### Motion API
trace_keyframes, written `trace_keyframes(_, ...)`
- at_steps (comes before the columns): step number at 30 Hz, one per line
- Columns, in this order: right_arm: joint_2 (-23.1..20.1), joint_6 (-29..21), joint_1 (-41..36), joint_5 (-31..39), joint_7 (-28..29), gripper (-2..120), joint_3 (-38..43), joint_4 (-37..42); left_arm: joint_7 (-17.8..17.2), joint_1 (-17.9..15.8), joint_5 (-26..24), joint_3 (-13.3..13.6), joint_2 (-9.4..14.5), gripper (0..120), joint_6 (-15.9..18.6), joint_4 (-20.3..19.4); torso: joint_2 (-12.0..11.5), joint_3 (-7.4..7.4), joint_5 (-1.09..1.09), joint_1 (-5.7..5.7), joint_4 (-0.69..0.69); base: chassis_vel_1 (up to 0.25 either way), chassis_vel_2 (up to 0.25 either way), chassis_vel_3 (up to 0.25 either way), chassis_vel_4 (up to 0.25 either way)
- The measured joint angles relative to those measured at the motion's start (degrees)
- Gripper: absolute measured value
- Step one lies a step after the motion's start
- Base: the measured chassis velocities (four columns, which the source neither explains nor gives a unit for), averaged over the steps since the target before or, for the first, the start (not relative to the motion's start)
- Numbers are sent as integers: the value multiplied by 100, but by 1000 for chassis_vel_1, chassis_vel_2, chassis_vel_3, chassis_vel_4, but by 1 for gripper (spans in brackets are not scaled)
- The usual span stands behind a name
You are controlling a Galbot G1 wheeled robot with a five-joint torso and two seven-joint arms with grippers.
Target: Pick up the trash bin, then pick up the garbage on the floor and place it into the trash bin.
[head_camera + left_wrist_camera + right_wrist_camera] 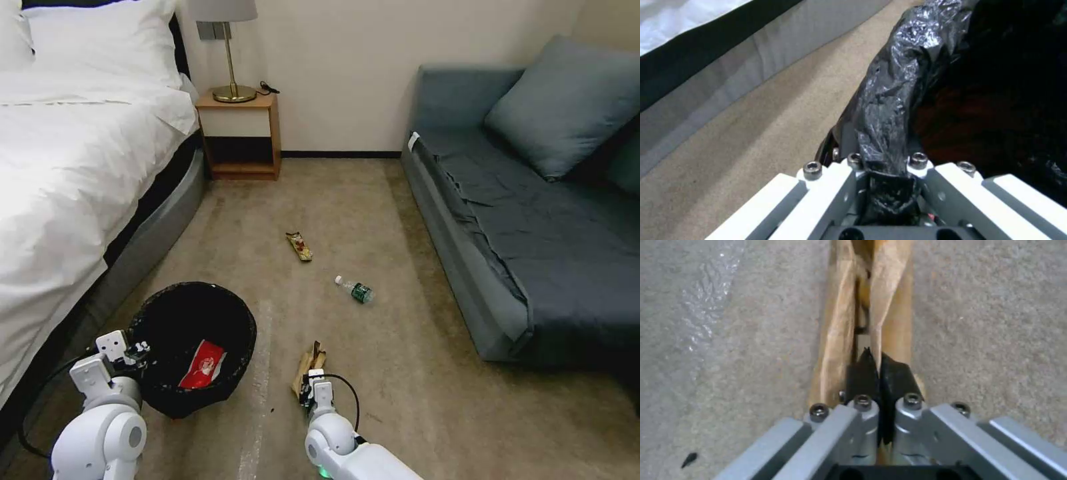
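Here, the left tool [887,186] clamps the trash bin [193,347] rim, keeping it beside the tan wrapper [862,323] that the right tool [880,380] pinches.

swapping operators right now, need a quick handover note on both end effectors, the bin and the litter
Left end effector: shut on the bagged rim of the trash bin, beside the bed.
Right end effector: shut on the crumpled tan wrapper, low over the carpet just right of the bin.
Done: the red-and-white snack packet is in the bin.
Left: bin the tan wrapper, then the small bottle and the brown-yellow snack wrapper, both lying farther out on the carpet.
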Motion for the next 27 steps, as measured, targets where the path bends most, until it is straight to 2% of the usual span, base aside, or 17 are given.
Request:
trace_keyframes(7, -184, 19, -51, 28, 14, 0, 55, 389, 1, -6, 5, 12, -4, 3, -1, 7, 0, 0, 0, 0, 0, 0, 0, 0, 0)
trace_keyframes(12, -449, -10, -149, 95, 82, 0, 226, 1026, 4, -6, 5, 12, 7, 3, -1, 7, 0, 0, 1, 0, 0, 0, 0, 0, 0)
trace_keyframes(16, -754, -147, -202, 127, 242, 0, 649, 2256, 7, -18, 10, 21, 27, 3, -4, 42, 0, 0, 0, 0, -1, 0, 0, 0, 0)
trace_keyframes(18, -796, -193, -185, 226, 280, 0, 712, 2567, 8, -20, 15, 31, 27, 3, -5, 50, 0, 0, 0, 0, -1, 0, 0, 0, 0)
trace_keyframes(21, -860, -311, -34, 1036, 439, 0, 626, 3797, 23, -27, 57, 107, 7, 3, -9, 71, 1, 0, 0, 0, -1, 0, 0, 0, 0)
trace_keyframes(25, -773, -289, 150, 1456, 487, 0, 66, 4412, 30, -29, 113, 199, -37, 3, -10, 71, 1, 0, 0, 0, 0, 0, 0, 0, 0)
trace_keyframes(27, -730, -270, 217, 1530, 500, 0, -152, 4473, 35, -28, 122, 224, -51, 3, -9, 69, 1, 0, 0, 0, 0, 0, 0, 0, 0)
